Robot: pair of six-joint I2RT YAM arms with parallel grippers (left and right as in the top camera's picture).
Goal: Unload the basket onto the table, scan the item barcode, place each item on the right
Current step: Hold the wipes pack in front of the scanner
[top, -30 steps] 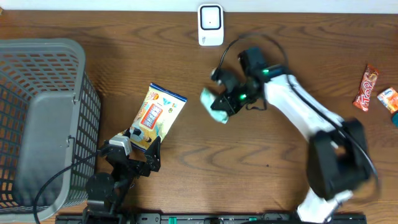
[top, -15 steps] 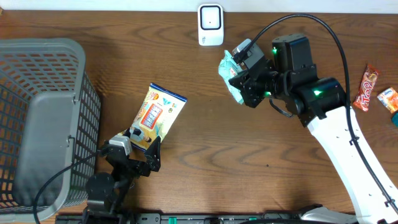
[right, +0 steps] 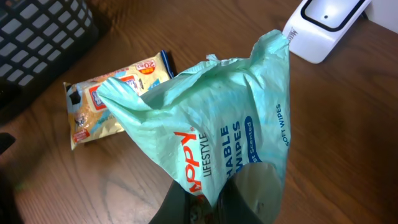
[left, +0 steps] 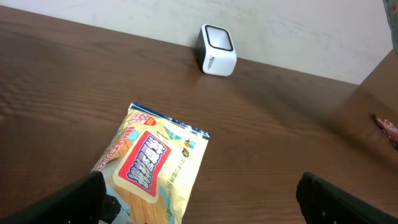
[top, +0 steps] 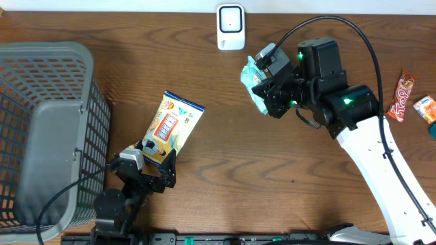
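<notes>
My right gripper [top: 264, 87] is shut on a pale green pack of wipes [top: 253, 83], held above the table just below and right of the white barcode scanner [top: 231, 27]. In the right wrist view the wipes pack [right: 217, 130] fills the middle, pinched at its lower end by my right gripper [right: 214, 199], and the scanner [right: 326, 25] shows at the top right. My left gripper [left: 199, 199] stands open low over the table, at the near end of a yellow snack bag [left: 152, 162]. The same snack bag [top: 170, 126] lies flat left of centre, with the left gripper [top: 146, 167] at its near end.
A grey plastic basket [top: 44, 129] fills the left side of the table. A red snack bar [top: 402, 95] and a small blue-orange pack [top: 425, 109] lie at the far right edge. The right arm's white link [top: 381, 170] runs down the right side.
The right arm swung the wipes pack up and right toward the scanner during the first half second, then held still. The left arm and the snack bag have not moved.
</notes>
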